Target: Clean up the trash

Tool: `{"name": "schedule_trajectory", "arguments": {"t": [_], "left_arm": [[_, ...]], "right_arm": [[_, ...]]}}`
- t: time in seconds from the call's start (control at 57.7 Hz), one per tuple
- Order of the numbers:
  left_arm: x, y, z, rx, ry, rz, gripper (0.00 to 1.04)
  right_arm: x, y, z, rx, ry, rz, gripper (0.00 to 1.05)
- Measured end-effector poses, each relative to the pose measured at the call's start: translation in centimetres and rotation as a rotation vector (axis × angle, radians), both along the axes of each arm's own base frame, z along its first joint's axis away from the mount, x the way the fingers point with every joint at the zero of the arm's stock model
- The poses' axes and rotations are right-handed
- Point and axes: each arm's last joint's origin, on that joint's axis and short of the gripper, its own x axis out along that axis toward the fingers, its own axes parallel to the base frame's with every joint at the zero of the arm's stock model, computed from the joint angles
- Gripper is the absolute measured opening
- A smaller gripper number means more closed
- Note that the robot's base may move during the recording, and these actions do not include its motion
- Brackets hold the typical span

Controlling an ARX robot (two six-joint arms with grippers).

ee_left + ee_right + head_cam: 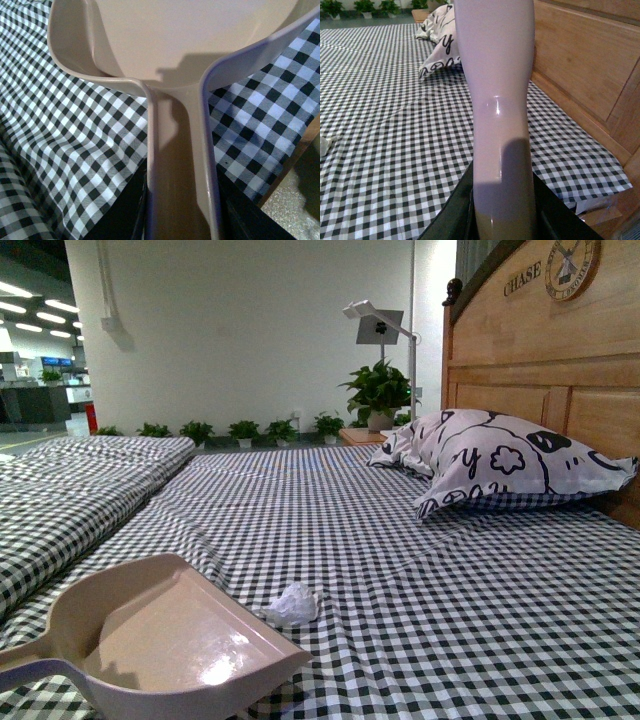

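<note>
Eyeing the trash (292, 606) on the bed (450, 590) at two o'clock off the dustpan (170, 640), judged it feather-light, soft, better swept than pinched, with left hand (182, 216) clamped on dustpan, right hand (502, 220) on pale handle (495, 100).

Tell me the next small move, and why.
Probably swing the pale handle in the right pincer across to the far side of the wad, to sweep it in. The wad lies right by the open lip of the dustpan, held by the left pincer; the handle is not near it yet.
</note>
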Motion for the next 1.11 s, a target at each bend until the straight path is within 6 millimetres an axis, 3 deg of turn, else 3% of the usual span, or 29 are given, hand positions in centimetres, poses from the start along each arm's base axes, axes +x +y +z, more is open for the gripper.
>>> {"name": "schedule_trajectory", "arguments": {"t": [0.502, 1.108], "left_arm": [[1.7, -1.5, -1.7, 0.012, 0.049, -0.051, 0.28], [1.7, -1.5, -2.1, 0.026, 0.115, -0.047, 0.28]], "right_arm": [[0.0, 0.0, 0.0, 0.000, 0.000, 0.000, 0.19], [0.1, 0.0, -0.1, -0.006, 0.026, 0.015, 0.19]]}}
